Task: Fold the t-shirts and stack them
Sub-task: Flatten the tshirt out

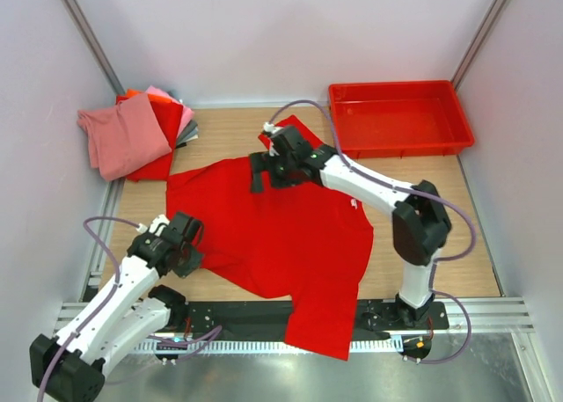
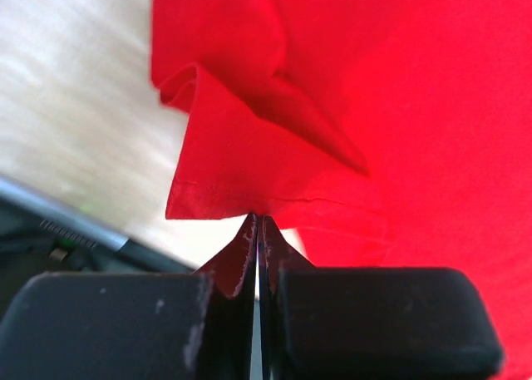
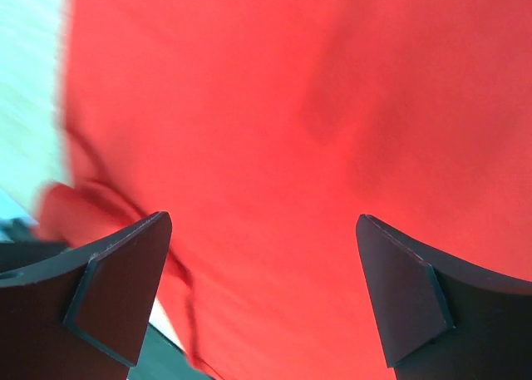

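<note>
Pinching the red t-shirt (image 1: 281, 235) at its hem, my left claw (image 2: 258, 230) is clamped shut; my right claw (image 3: 262, 222) gapes wide. I should lift slowly, keeping cloth taut.

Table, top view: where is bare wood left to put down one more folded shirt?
Bare wood lies at the far edge between the folded stack and the red tray, and on the right between the right arm and the wall. Crowded: the middle, under the spread red t-shirt, left gripper and right gripper.
</note>
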